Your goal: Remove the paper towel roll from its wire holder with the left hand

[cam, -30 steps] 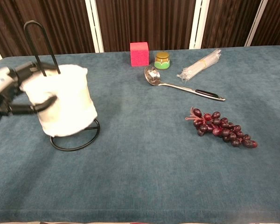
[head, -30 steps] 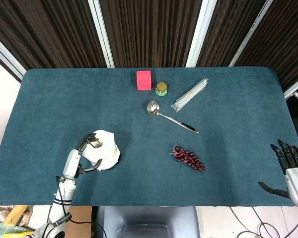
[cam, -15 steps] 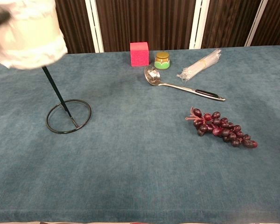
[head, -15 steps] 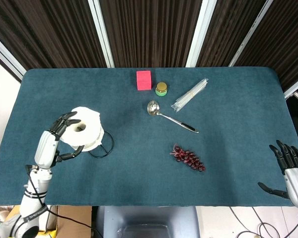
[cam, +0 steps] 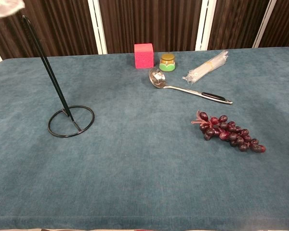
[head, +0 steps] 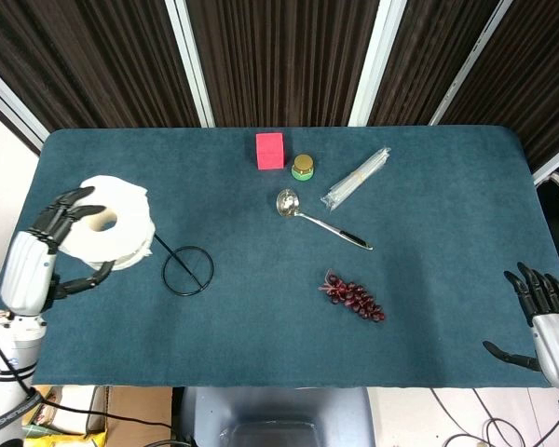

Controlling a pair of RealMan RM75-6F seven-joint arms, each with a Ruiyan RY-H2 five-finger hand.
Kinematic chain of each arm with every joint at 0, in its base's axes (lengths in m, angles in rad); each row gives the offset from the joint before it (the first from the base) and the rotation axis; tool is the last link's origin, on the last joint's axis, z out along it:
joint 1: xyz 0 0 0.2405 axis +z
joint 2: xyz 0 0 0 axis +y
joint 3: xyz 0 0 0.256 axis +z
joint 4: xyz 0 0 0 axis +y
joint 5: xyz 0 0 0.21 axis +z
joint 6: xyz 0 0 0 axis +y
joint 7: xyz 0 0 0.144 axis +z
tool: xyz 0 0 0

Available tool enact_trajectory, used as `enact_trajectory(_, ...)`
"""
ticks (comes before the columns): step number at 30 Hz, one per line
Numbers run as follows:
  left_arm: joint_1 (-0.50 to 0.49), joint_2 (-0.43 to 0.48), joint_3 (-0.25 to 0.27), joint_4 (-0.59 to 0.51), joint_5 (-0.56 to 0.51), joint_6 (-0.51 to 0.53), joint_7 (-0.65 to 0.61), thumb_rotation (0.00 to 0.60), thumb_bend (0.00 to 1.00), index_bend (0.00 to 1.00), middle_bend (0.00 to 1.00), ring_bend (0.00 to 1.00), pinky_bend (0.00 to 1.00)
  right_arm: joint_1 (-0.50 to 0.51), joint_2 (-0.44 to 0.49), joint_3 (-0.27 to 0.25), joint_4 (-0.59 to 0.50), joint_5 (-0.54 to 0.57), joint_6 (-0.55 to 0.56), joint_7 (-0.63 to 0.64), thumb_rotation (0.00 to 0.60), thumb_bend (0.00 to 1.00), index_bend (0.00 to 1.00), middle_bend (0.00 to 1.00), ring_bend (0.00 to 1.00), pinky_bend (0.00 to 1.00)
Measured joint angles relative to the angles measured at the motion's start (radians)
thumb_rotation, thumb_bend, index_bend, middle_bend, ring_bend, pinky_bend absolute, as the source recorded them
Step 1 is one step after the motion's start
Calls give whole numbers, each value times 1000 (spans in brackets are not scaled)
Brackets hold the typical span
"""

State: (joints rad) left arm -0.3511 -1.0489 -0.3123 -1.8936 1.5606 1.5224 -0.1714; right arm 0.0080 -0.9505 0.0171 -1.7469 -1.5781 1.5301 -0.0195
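Since half a second ago the paper towel roll [head: 115, 222] has been carried further left and away from the wire holder [head: 184, 268], and in the chest view only a white corner of it is left at the top left edge. The roll is held by the left hand [head: 48, 250], whose dark fingers [head: 63, 210] are curled over its top rim while the thumb is pressed against its lower side. The roll is seen up and to the left of the holder's ring base, tilted so that its hollow core faces the head camera. Whether the holder's upright still reaches into the core cannot be told; in the chest view the upright runs right up to the white corner.

The holder stands on the blue worktop [head: 261, 354], its black ring flat on the cloth and its tall loop leaning leftward in the chest view. Right of the holder and further back, a pink cube [head: 270, 150] and a small green jar with a gold lid [head: 303, 167] are set side by side. A metal ladle [head: 317, 218] with a black handle tip lies just in front of the jar, and a clear packet of straws [head: 356, 177] lies to its right. A bunch of dark red grapes [head: 353, 297] lies right of the holder, nearer the front edge.

The right hand [head: 546, 320] is seen at the far right edge, off the worktop, holding nothing, with its fingers spread apart.
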Motion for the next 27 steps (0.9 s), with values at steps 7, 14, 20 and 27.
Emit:
enact_trajectory(7, 81, 55, 57, 1, -20, 28, 46, 600, 355, 363, 358, 303, 507, 0, -3, 2, 1, 3, 1, -2, 600, 138, 0, 0, 0, 82)
enact_trajectory(14, 153, -33, 140, 86, -43, 57, 60, 600, 353, 363, 357, 303, 425, 6, -11, 0, 2, 8, -17, -22, 600, 138, 0, 0, 0, 82)
enact_trajectory(20, 190, -227, 165, 259, -97, 82, -17, 600, 353, 335, 332, 293, 425, 12, -14, -3, 1, 16, -36, -35, 600, 137, 0, 0, 0, 82)
enact_trajectory(27, 203, -415, 170, 477, -181, 45, -82, 600, 350, 135, 139, 152, 332, 13, -14, -6, -1, 15, -39, -39, 600, 138, 0, 0, 0, 82)
